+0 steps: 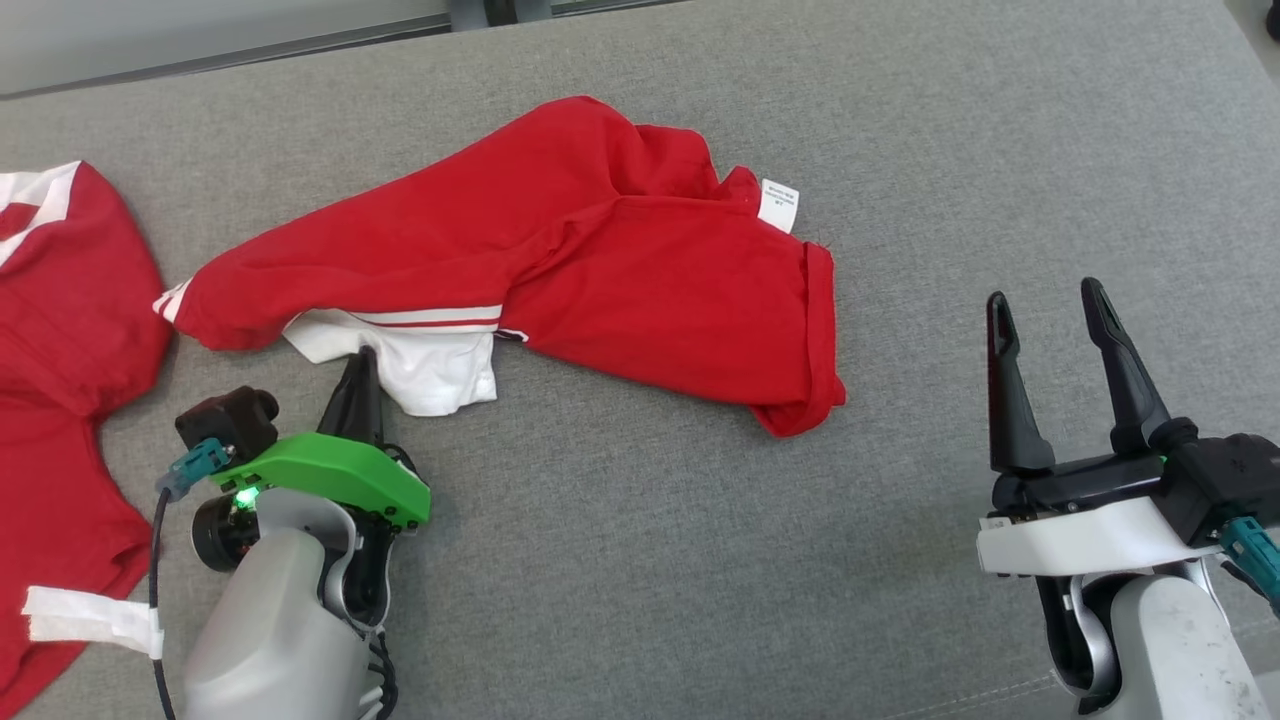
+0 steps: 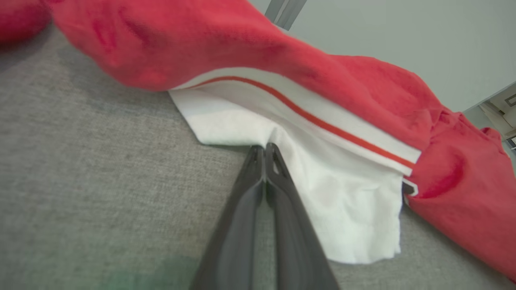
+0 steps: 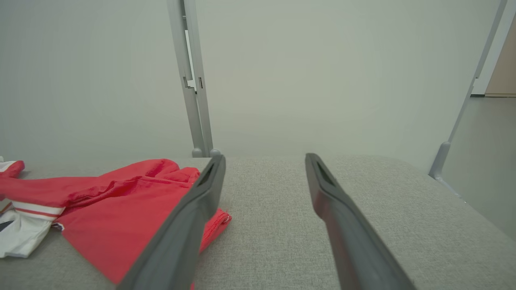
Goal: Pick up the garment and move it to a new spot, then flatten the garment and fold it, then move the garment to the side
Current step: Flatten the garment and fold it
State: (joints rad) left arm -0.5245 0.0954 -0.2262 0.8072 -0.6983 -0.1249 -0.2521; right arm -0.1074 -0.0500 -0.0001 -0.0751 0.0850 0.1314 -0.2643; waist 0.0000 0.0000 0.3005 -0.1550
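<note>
Left end effector (image 2: 265, 150) pinched closed on garment (image 1: 600, 260), near white edge; long axis runs rightward toward open right end effector (image 1: 1045, 295), well apart.

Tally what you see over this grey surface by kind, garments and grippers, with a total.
Garments: 2 (crumpled garment, garment at left edge)
Grippers: 2 (left gripper, right gripper)
Total: 4
</note>
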